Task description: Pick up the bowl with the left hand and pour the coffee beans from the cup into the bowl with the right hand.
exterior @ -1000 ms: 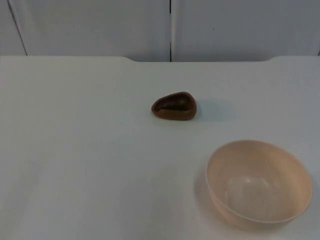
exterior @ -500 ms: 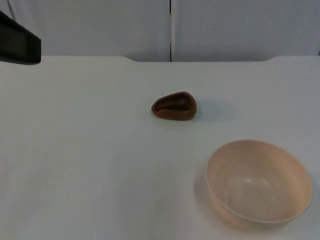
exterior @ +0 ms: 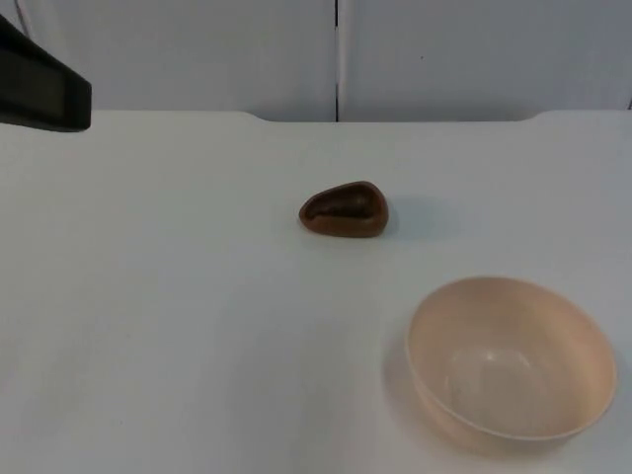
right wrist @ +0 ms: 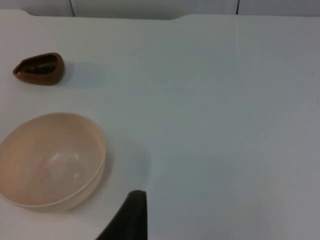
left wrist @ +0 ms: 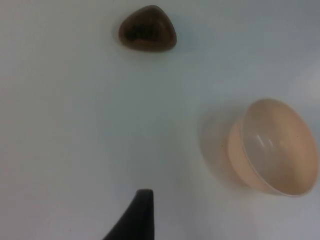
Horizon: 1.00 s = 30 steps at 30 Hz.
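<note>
A small brown teardrop-shaped cup (exterior: 344, 209) with dark coffee beans inside stands near the table's middle. An empty beige bowl (exterior: 511, 357) sits upright at the front right. My left arm (exterior: 41, 87) reaches in at the upper left corner, far from both. In the left wrist view, my left gripper (left wrist: 136, 215) hangs over bare table, well short of the cup (left wrist: 147, 29) and the bowl (left wrist: 272, 146). In the right wrist view, my right gripper (right wrist: 127, 217) hovers high above the table, well short of the bowl (right wrist: 50, 160), with the cup (right wrist: 39, 69) farther off. Neither gripper touches anything.
The white table (exterior: 178, 326) ends at a grey partition wall (exterior: 197, 49) behind the cup, and a dark vertical seam (exterior: 337, 59) runs down that wall.
My left arm has entered the top view at the upper left corner and pushed slightly further in. The cup and the bowl have not moved.
</note>
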Tool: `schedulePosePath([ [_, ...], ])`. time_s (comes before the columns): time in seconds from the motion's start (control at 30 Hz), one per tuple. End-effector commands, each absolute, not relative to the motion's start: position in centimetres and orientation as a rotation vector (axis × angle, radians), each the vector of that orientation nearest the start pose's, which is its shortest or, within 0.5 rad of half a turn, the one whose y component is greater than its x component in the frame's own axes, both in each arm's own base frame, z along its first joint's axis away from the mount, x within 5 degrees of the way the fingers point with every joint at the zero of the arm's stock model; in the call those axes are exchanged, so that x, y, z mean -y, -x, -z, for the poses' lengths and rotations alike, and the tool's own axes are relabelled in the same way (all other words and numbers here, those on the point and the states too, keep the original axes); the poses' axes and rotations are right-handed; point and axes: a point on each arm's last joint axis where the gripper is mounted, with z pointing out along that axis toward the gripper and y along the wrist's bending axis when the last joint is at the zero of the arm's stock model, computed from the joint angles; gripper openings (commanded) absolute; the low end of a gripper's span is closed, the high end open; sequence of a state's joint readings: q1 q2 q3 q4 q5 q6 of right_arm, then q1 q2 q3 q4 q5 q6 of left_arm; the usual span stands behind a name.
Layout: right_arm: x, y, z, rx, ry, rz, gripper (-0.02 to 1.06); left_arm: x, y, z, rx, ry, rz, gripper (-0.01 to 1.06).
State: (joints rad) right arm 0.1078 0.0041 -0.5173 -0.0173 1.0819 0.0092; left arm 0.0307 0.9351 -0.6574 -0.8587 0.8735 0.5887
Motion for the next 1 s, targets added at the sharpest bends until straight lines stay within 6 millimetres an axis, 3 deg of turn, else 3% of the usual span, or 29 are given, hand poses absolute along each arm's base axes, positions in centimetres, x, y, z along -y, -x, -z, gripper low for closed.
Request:
schedulePosePath([
  [0.0,0.3,0.7,-28.0,-2.044,0.095,-0.039,1.05,4.8,-16.5,-29.4,-2.324,-0.179,0.77,1.05],
  [0.33,0.3,0.7,-28.0,-2.044,0.095,-0.039,1.05,4.8,-17.2,-30.5,-2.274,-0.158,0.768,1.0],
  [0.53,0.3,0.7,-28.0,-2.044,0.095,-0.039,1.05,5.0,-18.7,-31.0,-2.294,-0.17,0.782,0.99],
  [0.7,0.3,0.7,-28.0,-2.044,0.095,-0.039,1.05,7.2,-20.0,-29.6,-2.368,-0.277,0.83,0.99],
  [0.97,0.3,0.7,-28.0,-2.044,0.095,-0.039,1.05,12.0,-21.7,-26.2,-2.505,-0.388,0.725,0.99],
])
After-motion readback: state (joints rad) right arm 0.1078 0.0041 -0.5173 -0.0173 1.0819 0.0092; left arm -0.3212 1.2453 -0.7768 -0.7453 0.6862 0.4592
